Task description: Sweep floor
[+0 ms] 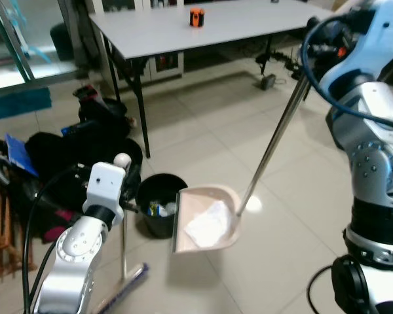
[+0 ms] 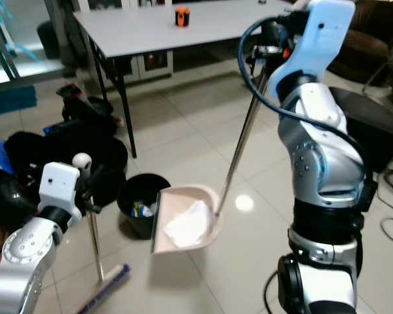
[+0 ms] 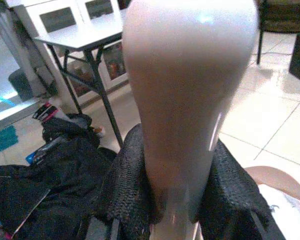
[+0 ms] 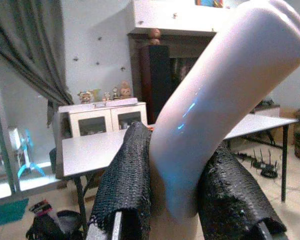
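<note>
The broom point(image 1: 122, 271) runs off the bottom edge of the head views, its bristle end cut away, and its handle top sits so close to the left wrist camera that it blurs. The left pincer point(image 3: 175, 200) is cropped at that picture's lower edge, fingertips in frame. The dustpan's point(image 2: 183, 226) long pole disappears behind the right arm up top, the contents of the black bin point(image 1: 158, 206) are too small to identify, and the tabletop point(image 1: 236, 26) is clipped by the upper edge.
</note>
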You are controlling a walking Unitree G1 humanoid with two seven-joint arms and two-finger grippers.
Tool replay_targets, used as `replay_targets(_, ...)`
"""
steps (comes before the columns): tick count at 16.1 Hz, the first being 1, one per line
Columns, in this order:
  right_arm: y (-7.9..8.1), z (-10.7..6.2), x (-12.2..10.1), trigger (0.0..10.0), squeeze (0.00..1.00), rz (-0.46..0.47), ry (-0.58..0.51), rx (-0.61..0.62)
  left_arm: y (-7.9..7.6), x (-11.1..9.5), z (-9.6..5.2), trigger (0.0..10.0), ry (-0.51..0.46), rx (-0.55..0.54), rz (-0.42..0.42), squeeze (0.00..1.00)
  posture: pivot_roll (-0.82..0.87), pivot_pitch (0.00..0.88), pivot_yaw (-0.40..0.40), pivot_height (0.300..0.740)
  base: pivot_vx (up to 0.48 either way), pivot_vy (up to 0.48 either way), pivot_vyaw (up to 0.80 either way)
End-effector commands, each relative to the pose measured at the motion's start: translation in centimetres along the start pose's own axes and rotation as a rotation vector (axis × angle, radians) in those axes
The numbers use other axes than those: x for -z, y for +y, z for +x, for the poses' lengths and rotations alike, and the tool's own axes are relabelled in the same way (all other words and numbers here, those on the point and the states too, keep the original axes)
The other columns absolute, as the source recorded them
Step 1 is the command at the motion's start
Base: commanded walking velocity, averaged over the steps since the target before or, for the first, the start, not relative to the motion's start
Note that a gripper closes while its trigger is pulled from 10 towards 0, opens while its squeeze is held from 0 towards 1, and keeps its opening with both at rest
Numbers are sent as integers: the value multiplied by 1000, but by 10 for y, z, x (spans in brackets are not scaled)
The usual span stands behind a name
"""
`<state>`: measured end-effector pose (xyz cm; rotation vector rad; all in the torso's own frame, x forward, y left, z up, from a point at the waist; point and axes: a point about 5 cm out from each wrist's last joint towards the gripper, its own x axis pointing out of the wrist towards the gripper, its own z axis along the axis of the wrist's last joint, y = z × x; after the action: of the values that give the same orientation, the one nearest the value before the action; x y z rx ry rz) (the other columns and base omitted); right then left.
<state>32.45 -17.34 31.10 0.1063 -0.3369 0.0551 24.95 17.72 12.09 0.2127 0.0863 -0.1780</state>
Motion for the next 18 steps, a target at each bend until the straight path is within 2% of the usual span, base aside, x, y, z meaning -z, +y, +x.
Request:
replay_targets(1,3,2,-9,10000,0,10,-46,-8,5,-9,-1,10000,-31,-15,14,0,-6,36,-12,740,416,0,781)
replay_targets(6,4,3,-9,10000,0,16,-57,-4,5,-9,-1,10000,-27,-17,17,0,-1,33,-9,740,416,0,778)
replay_targets(12,-10,0,-9,10000,0,44,-66,71,4,-9,0,10000,-24,0,23,0,-3,32,3,740,414,0,0)
replay_targets(17,-14,-2,-8,10000,0,38,-58,93,3,-8,1,10000,-24,12,25,0,-9,32,10,740,416,0,-724)
replay_targets(18,-15,-2,-8,10000,0,32,-57,97,3,-8,1,10000,-23,15,24,0,-11,30,13,740,416,0,0)
